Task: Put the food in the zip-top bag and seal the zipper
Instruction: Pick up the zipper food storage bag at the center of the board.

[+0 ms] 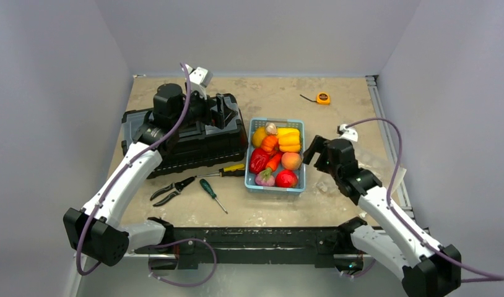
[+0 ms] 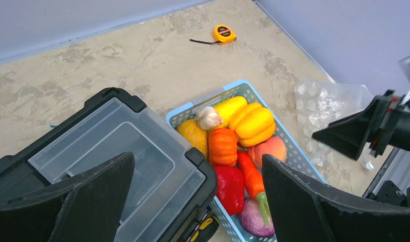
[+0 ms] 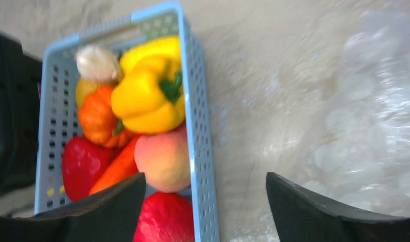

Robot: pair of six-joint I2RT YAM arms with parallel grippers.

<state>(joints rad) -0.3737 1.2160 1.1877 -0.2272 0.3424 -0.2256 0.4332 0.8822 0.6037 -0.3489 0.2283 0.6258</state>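
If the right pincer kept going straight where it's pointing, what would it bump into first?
Probably the side wall of the light blue basket, beside the peach. The right pincer points at it, though depth is unclear.

basket (image 3: pixel 197 131) is light blue with little holes, pepper (image 3: pixel 145 98) bright yellow, pumpkin (image 3: pixel 98 121) orange, bag (image 2: pixel 326 106) clear with pale white dots, toolbox (image 1: pixel 197 151) black, tape measure (image 1: pixel 323 98) orange-yellow.

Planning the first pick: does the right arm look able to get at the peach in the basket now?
Probably yes: the right gripper hangs open beside the basket, and the peach lies uncovered against that near wall, with nothing above it.
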